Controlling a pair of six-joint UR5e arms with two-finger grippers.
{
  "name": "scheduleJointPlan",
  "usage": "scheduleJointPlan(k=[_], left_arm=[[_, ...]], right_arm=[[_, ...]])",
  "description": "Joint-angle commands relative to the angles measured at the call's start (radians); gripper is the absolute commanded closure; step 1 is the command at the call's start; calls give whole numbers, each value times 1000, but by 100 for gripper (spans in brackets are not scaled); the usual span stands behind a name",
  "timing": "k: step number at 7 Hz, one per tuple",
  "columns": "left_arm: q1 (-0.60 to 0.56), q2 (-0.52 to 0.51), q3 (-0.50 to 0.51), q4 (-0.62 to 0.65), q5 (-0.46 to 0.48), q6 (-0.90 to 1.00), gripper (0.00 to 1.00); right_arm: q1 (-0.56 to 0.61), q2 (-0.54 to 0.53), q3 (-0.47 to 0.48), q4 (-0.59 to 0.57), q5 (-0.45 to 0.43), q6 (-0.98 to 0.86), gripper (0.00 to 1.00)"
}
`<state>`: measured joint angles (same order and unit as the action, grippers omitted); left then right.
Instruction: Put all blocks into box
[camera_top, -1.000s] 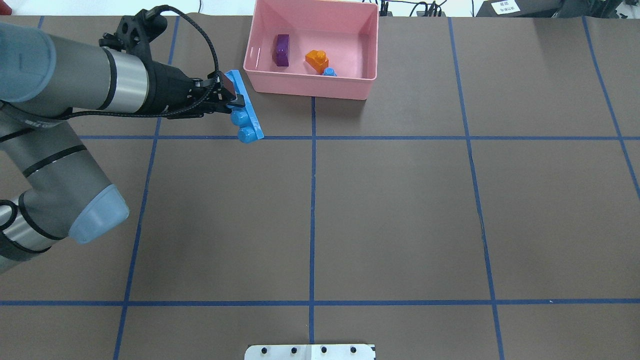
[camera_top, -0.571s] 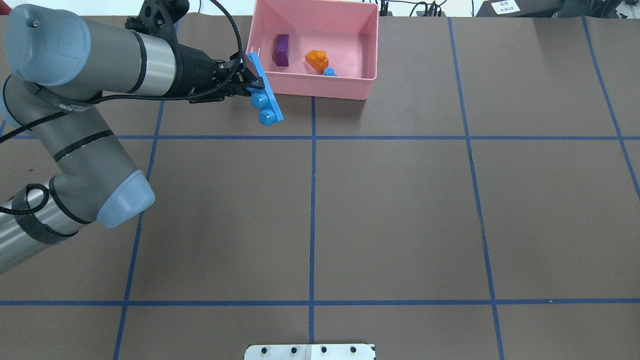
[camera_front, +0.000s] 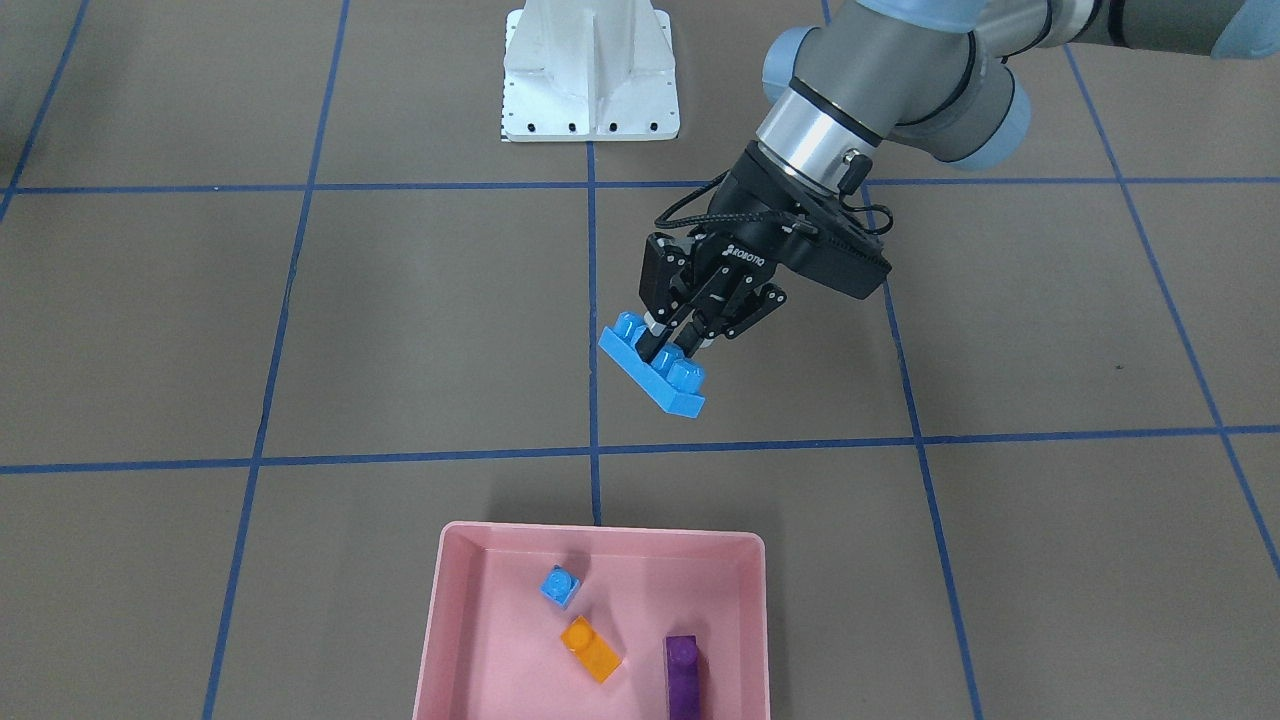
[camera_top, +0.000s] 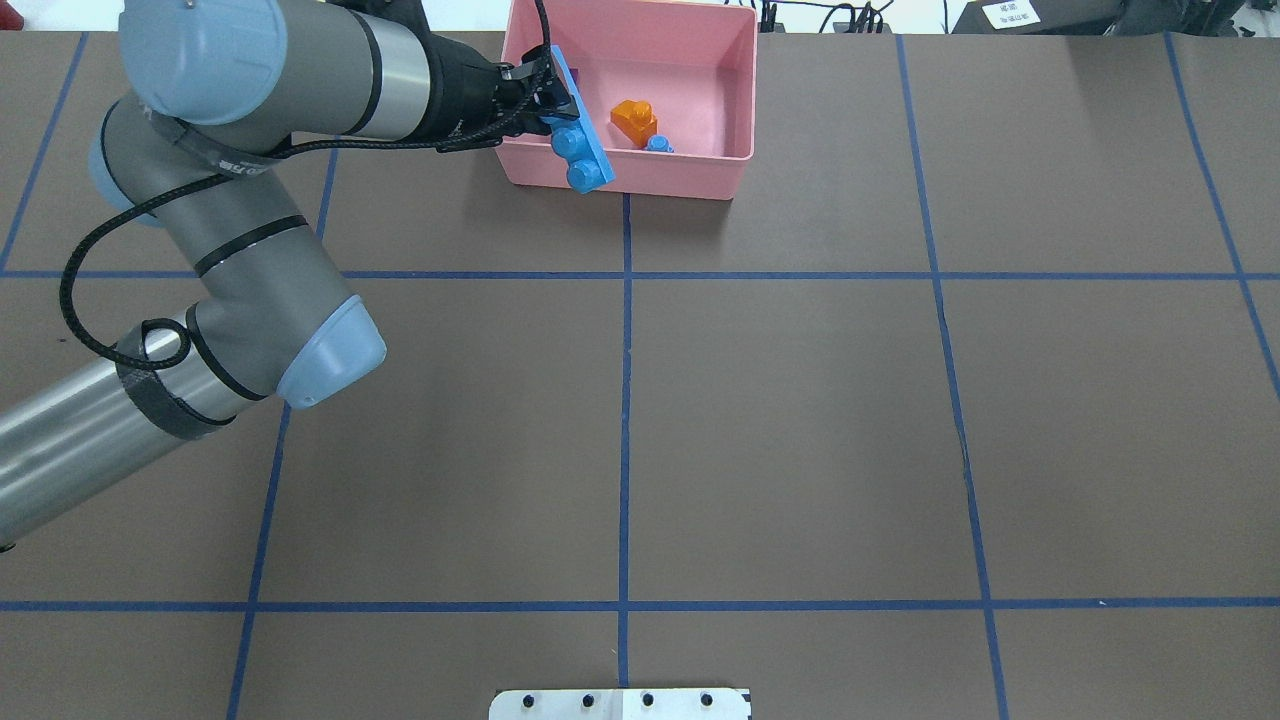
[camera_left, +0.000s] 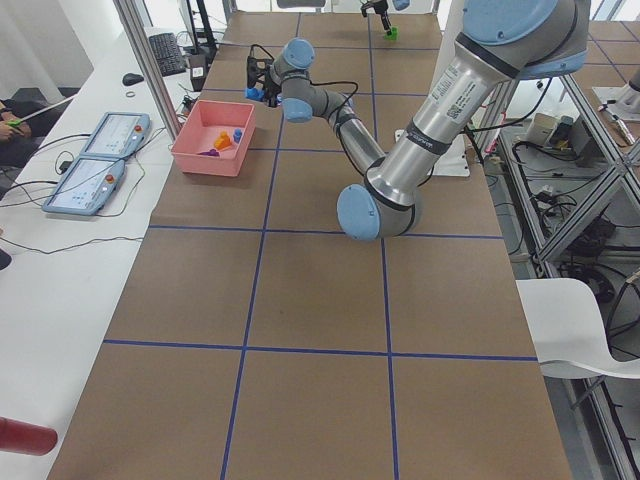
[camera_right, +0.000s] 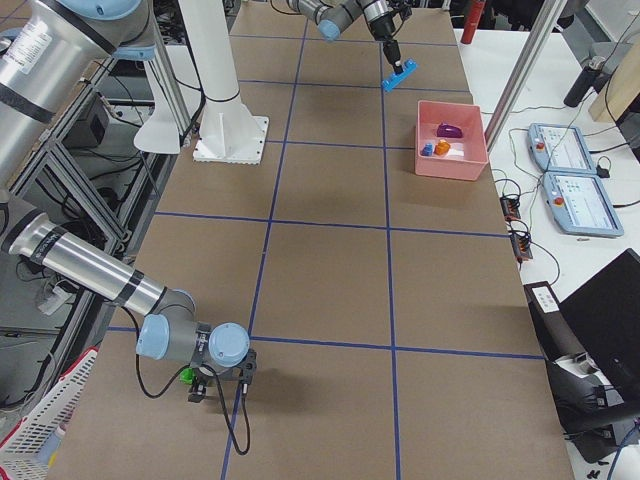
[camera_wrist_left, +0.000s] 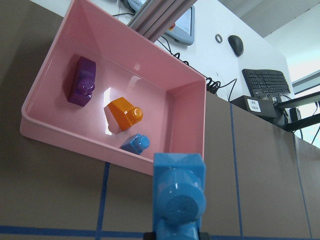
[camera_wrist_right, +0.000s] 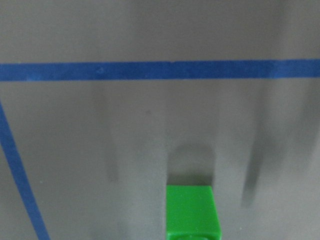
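My left gripper (camera_front: 672, 345) is shut on the long light-blue bar (camera_front: 652, 372) and holds it tilted in the air. In the overhead view the bar (camera_top: 580, 140) overlaps the left front corner of the pink box (camera_top: 690, 178). Inside the box (camera_front: 600, 536) lie a purple block (camera_front: 683, 672), an orange block (camera_front: 590, 648) and a tiny light-blue block (camera_front: 560, 585). The green block (camera_wrist_right: 192, 212) rests on the table close under the right wrist camera. My right gripper (camera_right: 220, 385) shows only in the side views beside that green block (camera_right: 185, 376); it is open.
The white metal base (camera_front: 590, 75) stands at the robot's side of the table. Blue tape lines grid the brown tabletop (camera_top: 800, 430). Two control tablets (camera_left: 95, 160) and cables lie on a white bench beyond the box.
The left arm has carried the light-blue bar away from the robot and rightward, from beside the box's left front corner to overlapping it, still gripped.
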<state>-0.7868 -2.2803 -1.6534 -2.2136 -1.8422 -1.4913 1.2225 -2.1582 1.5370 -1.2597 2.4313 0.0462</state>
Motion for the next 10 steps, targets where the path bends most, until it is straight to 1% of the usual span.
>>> scheduleJointPlan(k=[1, 2, 3, 5, 6, 7, 8, 9, 10], left_arm=[[0, -40, 36, 2, 24, 2, 100], [0, -77, 81, 0, 27, 2, 100], [1, -118, 121, 0, 53, 0, 100], [0, -242, 266, -3, 99, -3, 100], [6, -281, 321, -9, 122, -7, 100], [9, -289, 334, -9, 130, -10, 100], [11, -297, 352, -11, 130, -12, 100], [12, -315, 381, -12, 151, -14, 100], [26, -353, 456, -24, 223, -15, 100]], right_arm=[[-20, 11, -27, -1, 3, 7, 49], [-24, 11, -29, -1, 3, 7, 87], [-29, 11, -29, 0, 2, -6, 100], [-32, 9, -23, 19, -1, -25, 100], [-28, -9, 4, 29, -9, -29, 100], [-23, -76, 82, 29, -26, -29, 100], [-17, -119, 150, 23, -75, -29, 100], [-2, -124, 172, 22, -80, -29, 100], [12, -152, 222, 20, -80, -29, 100]])
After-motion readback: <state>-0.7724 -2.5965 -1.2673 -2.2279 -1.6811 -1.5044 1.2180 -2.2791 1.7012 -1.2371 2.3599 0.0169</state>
